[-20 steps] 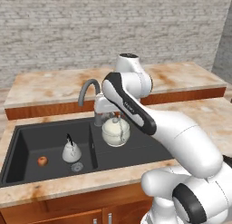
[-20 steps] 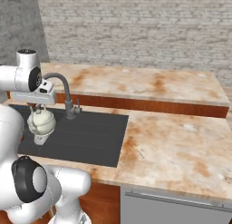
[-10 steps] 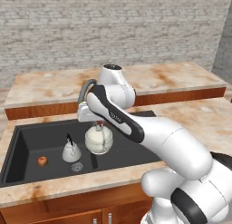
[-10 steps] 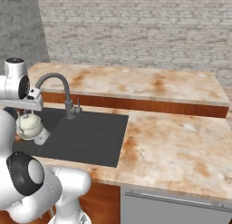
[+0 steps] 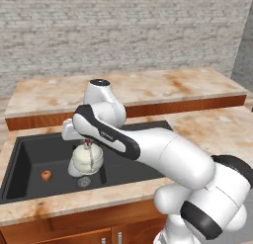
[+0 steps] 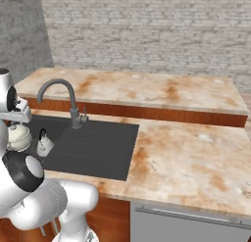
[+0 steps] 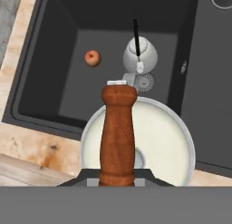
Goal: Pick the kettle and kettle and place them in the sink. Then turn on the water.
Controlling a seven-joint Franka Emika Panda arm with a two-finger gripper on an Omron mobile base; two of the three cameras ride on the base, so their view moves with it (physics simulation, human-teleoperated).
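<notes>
My gripper is shut on the reddish-brown handle of a whitish kettle. That kettle hangs upright over the left basin of the black sink, a little above its floor. The second kettle, with a black arched handle, stands on the basin floor beside the drain. In the right base view the held kettle is just left of the standing kettle, under the gripper. No water runs from the grey arched tap.
A small red apple lies on the basin floor, also seen left of the held kettle as the apple. A divider wall separates the basin from the sink's flatter right part. Marbled counter surrounds the sink, with a raised ledge and brick wall behind.
The arm has swung left, carrying the brown-handled kettle from near the tap to over the left basin and lower. The black-handled kettle and the apple have stayed put.
</notes>
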